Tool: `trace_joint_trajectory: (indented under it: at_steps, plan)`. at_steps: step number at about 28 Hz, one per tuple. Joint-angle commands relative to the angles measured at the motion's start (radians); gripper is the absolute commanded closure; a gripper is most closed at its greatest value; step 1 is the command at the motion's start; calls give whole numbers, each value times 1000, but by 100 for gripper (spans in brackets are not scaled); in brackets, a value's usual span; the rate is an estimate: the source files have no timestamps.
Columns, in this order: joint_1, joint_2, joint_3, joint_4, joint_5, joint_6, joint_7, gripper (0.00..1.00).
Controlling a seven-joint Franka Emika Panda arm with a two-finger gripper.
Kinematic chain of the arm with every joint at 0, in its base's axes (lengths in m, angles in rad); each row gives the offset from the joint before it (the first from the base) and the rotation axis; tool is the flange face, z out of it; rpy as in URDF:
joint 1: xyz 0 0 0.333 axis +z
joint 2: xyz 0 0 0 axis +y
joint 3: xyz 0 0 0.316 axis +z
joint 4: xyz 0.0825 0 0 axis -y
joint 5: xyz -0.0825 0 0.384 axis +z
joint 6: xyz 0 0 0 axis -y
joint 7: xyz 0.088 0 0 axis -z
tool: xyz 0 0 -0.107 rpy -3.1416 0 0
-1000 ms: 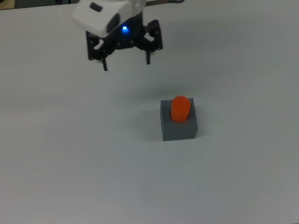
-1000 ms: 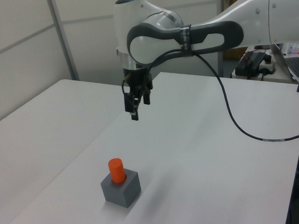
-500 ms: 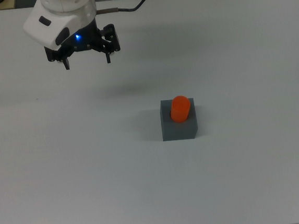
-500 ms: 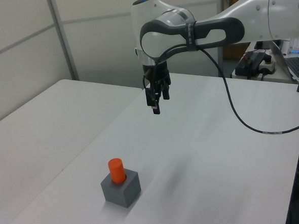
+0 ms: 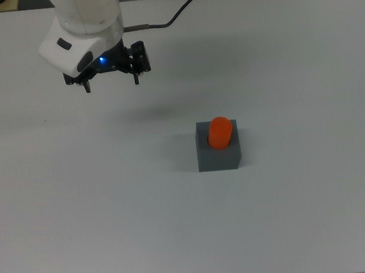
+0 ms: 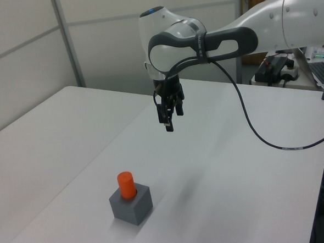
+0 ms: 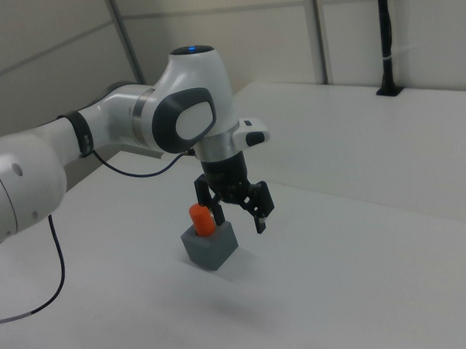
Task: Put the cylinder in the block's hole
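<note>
The orange-red cylinder (image 5: 220, 132) stands upright in the grey block's (image 5: 218, 154) hole, mid-table. We note the gripper (image 5: 112, 84), fingers spread and empty, is near the table's far edge; insertion appears complete.

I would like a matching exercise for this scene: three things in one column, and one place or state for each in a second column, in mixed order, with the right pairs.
Things:
1. cylinder
2. block
3. gripper

Places or states:
A. open, holding nothing, above the table
B. upright in a hole, its top sticking out
C. resting on the white table

Pairs: 1-B, 2-C, 3-A
</note>
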Motion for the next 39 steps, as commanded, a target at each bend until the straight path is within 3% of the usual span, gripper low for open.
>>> trace_joint_trajectory:
  at_steps: [1, 39]
  plan:
    - [3, -9, -5, -8, 13, 1, -13, 0]
    - [-14, -9, -6, -8, 7, -10, -14, 0]
